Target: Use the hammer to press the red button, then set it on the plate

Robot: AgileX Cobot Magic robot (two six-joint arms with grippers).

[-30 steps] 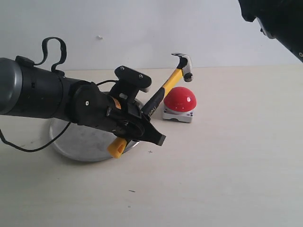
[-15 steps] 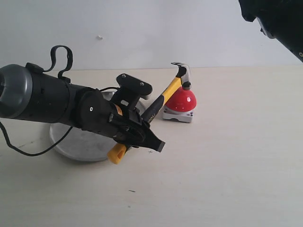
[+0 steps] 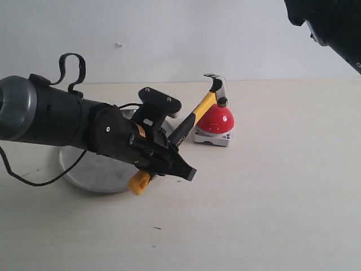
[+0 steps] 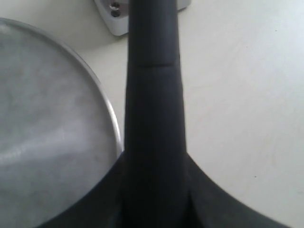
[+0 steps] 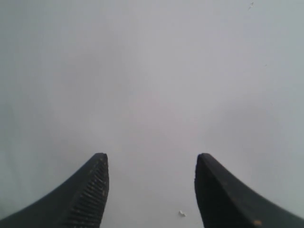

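Left gripper point(image 3: 172, 141) clamped low on hammer point(image 3: 203, 104) handle for reach, head on red button point(image 3: 214, 121); right gripper point(image 5: 151, 190) parked agape.

Exterior: the left gripper point(image 3: 172, 160) and left arm point(image 3: 51, 116) cover the mid handle of the hammer point(image 3: 201, 106) and the upper right part of the plate point(image 3: 93, 169). The right arm point(image 3: 333, 22) is cropped at the upper right corner. Left wrist: hammer handle blurred, head out of frame; only a base corner of the red button point(image 4: 113, 13) shows; plate cut by the frame edge.
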